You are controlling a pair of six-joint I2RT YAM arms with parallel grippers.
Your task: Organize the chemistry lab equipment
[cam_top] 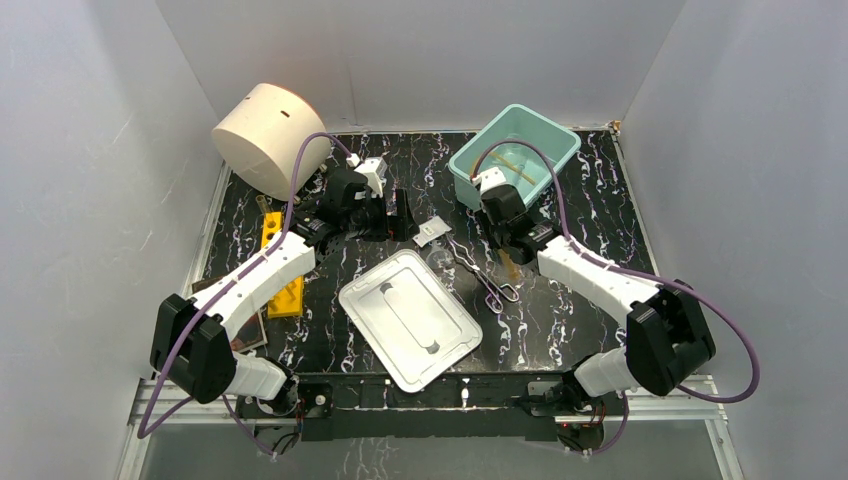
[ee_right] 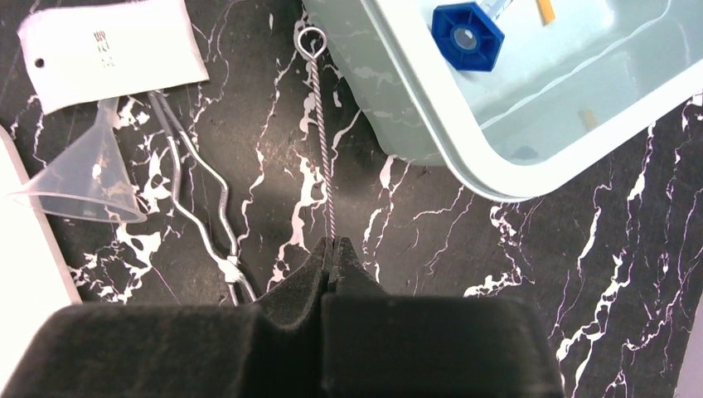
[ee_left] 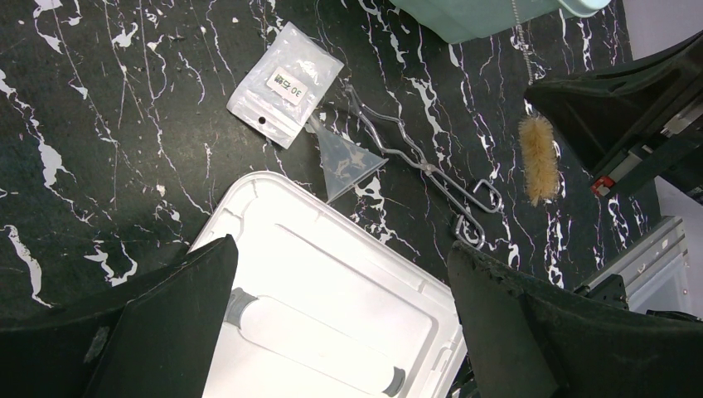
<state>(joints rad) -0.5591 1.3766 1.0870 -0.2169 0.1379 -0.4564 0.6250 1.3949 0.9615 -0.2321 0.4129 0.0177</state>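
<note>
Lid lower left beneath left tool, jaws wide apart, empty. Packet, funnel, tongs loose on bench, centre. Right tool pinched shut on brush wire; long axis runs straight up-frame, loop end just beside bin wall, bin upper right. Right arm nearer.

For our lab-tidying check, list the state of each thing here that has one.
teal bin: open, uncovered
lid: off, lying flat
brush: gripped by its wire stem
right pincer: shut on brush
left pincer: open, empty, above lid
funnel: tipped on its side
tongs: lying flat, ungripped
</note>
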